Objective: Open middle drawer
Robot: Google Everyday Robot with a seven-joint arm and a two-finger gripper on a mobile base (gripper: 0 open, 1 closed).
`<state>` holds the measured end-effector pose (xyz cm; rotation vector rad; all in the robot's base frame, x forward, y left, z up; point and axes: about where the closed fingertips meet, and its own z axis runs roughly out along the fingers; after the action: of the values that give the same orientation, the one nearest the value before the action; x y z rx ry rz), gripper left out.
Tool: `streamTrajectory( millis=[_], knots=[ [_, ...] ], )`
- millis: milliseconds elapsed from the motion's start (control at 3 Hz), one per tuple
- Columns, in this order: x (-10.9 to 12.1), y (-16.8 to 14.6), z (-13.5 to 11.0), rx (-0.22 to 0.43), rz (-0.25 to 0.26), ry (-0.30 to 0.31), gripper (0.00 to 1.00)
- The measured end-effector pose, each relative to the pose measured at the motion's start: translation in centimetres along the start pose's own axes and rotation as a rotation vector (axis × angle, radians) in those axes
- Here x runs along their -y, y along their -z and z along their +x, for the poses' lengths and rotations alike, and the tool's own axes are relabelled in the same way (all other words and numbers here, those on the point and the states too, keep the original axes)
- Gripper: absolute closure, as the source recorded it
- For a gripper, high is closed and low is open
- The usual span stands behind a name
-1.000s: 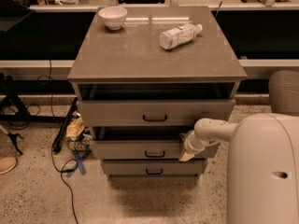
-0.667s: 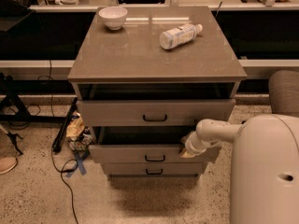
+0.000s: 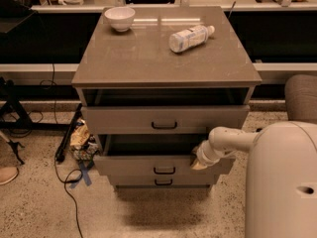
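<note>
As the middle drawer [image 3: 148, 165] slides further out than a second ago, the gripper [image 3: 200, 158] rides at its top right edge, the front stretching away leftward; whether the jaws clamp it I cannot tell. The opening looks nearly done.

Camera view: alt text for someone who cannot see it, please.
The robot's gripper sits at the right end of the middle drawer, which stands partly open in a grey three-drawer cabinet. On the cabinet top are a white bowl and a plastic bottle lying on its side.
</note>
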<state>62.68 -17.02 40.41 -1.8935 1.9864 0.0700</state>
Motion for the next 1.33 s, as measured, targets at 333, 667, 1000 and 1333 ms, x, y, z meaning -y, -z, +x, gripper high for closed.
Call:
streamTrajectory(
  millis=[333, 667, 1000, 1333],
  knots=[
    [-1.2, 0.2, 0.2, 0.008, -0.003, -0.016, 1.0],
    [-1.2, 0.2, 0.2, 0.008, -0.003, -0.016, 1.0],
    [-1.1, 0.0, 0.3, -0.005, -0.017, -0.011, 1.0],
    [-2.3, -0.1, 0.5, -0.008, -0.033, -0.008, 1.0]
  ],
)
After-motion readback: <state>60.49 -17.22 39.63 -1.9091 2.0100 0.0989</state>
